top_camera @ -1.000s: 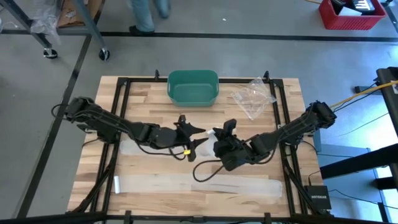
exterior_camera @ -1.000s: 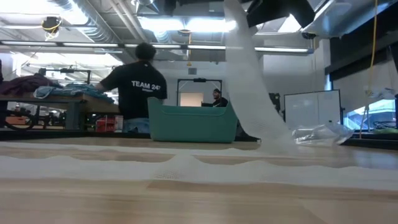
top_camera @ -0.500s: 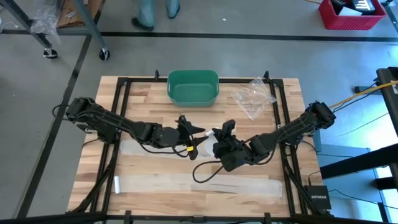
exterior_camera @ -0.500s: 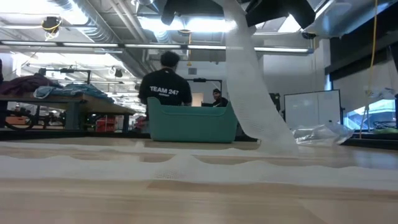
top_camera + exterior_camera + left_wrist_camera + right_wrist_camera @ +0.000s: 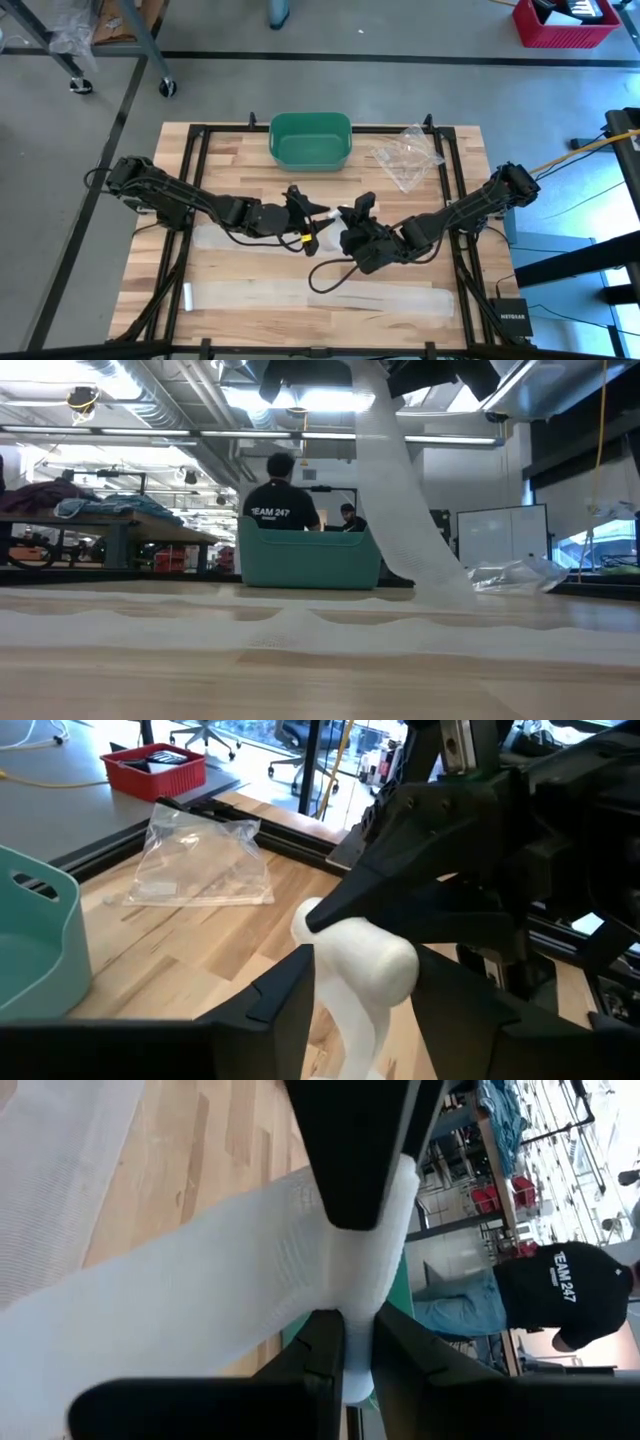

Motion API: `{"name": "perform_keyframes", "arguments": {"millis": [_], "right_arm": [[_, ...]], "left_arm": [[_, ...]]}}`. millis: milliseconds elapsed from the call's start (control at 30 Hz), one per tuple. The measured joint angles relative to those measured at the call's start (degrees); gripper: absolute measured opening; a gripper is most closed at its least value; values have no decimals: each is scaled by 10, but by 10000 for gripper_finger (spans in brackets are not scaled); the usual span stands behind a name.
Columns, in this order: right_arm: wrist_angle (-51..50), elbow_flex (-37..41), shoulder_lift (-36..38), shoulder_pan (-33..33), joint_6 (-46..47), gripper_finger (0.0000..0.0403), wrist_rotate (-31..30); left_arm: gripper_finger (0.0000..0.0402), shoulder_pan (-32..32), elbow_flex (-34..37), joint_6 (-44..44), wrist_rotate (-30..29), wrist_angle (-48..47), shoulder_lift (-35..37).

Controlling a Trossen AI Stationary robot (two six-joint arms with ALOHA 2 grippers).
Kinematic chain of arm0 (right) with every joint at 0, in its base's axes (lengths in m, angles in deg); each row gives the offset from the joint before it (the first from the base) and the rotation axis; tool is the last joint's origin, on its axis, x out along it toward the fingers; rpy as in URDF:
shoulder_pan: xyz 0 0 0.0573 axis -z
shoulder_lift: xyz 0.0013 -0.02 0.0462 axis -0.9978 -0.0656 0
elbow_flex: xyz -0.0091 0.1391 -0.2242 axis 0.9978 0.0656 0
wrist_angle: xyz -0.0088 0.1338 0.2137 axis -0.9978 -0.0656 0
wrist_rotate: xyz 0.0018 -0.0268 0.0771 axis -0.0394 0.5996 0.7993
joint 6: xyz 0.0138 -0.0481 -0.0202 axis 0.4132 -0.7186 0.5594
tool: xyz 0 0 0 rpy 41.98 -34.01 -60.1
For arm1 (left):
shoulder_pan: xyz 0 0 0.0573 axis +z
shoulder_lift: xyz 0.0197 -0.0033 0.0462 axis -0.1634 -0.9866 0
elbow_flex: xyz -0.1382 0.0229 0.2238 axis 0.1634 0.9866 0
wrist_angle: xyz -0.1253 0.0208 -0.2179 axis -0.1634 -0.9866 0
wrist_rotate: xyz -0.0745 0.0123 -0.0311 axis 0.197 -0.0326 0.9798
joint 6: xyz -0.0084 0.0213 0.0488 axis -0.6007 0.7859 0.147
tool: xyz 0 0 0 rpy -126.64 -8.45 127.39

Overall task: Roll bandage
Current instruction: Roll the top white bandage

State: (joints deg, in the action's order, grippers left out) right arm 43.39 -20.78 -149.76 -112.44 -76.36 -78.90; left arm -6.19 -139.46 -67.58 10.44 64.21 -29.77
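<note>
A long white gauze bandage (image 5: pixel 320 297) lies in strips along the table's near side. From there it rises as a hanging strip (image 5: pixel 400 510) to a small white roll (image 5: pixel 365 965) held above the table's middle. My left gripper (image 5: pixel 322 226) and my right gripper (image 5: pixel 346 214) meet there tip to tip, and only the right one is shut on the roll. The roll also shows in the right wrist view (image 5: pixel 300 1270), with a dark finger (image 5: pixel 350 1150) of my left gripper lying over it. My left gripper is closing on the roll with its two fingers, which stand on its two opposite sides (image 5: pixel 335 995). It comes level from the table's left. The roll is lifted clear of the table. My right gripper pinches the roll's end (image 5: pixel 358 1305) between its two fingers. It comes from the table's right. The loose bandage (image 5: pixel 150 1330) runs off from the hold down toward the table.
A green bin (image 5: pixel 310 140) stands at the far middle and a clear plastic bag (image 5: pixel 405 155) lies at the far right. A black cable (image 5: pixel 330 275) on my right arm loops in the air above the table. A person in a dark shirt (image 5: pixel 280 510) stands beyond the table.
My right gripper has stayed about where it was, and so has the top of the hanging strip. The strips on the table have stayed where they were. The person beyond the table has walked on.
</note>
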Motion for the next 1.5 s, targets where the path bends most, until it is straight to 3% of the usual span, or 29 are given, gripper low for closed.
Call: {"name": "perform_keyframes", "arguments": {"millis": [267,433,600,733,833,900,1000,1167,1267,1333,1500], "right_arm": [[11,0,0,0,-7,45,0],[8,-3,3,-10,-2,70,-2],[-122,-74,14,-51,85,115,1],[-264,-130,56,-77,216,142,80],[-286,-114,112,-87,265,148,110],[-259,-80,157,-94,272,149,106],[-137,2,230,-95,235,149,116],[218,174,336,-74,92,149,223],[391,258,355,-42,66,150,296],[443,289,353,-19,66,150,314],[467,300,323,32,86,150,385]], "left_arm": [[63,0,0,33,0,11,0],[13,-4,0,64,-1,17,0],[20,-19,0,123,-4,33,6],[24,-36,1,207,-4,46,20],[20,-50,1,288,-3,84,29],[18,-56,1,348,-3,119,29],[20,-64,1,424,14,172,29],[22,-59,0,477,62,221,30],[19,-56,0,478,63,241,30],[20,-56,0,483,68,243,30],[24,-54,0,474,83,258,30]]}}
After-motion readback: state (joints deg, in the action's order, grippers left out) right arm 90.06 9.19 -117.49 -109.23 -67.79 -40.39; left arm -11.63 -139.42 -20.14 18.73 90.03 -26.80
